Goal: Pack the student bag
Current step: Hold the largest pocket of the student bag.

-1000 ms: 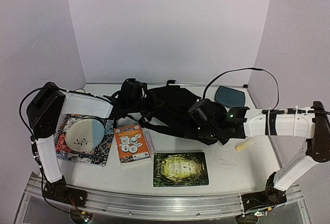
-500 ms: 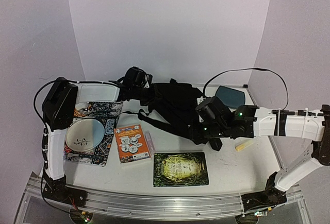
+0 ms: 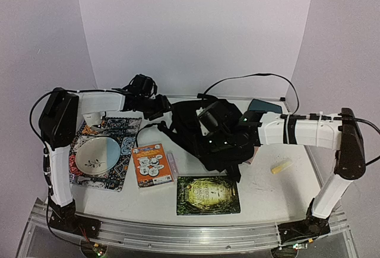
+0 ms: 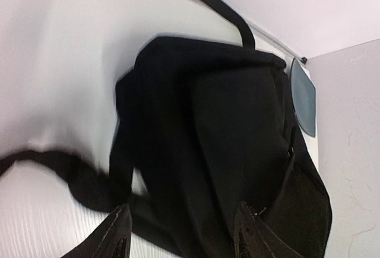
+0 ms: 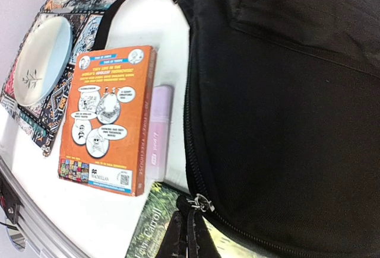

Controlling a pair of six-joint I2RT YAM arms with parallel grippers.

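Packing is barely starting: the right gripper (image 5: 190,221) is pinching the bag's (image 5: 285,92) zipper pull (image 5: 198,201), the left gripper (image 4: 182,210) is gaping, and the orange book (image 5: 107,145) is lying outside.

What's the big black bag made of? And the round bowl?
The black backpack looks like soft, matte woven fabric: it sags, creases, and has a zipper. The bowl looks like glazed ceramic, pale and smooth with a painted sprig, though it could be plastic.

Two books (image 3: 153,164) (image 3: 208,194), one bowl (image 3: 98,154), one student bag (image 3: 187,118)
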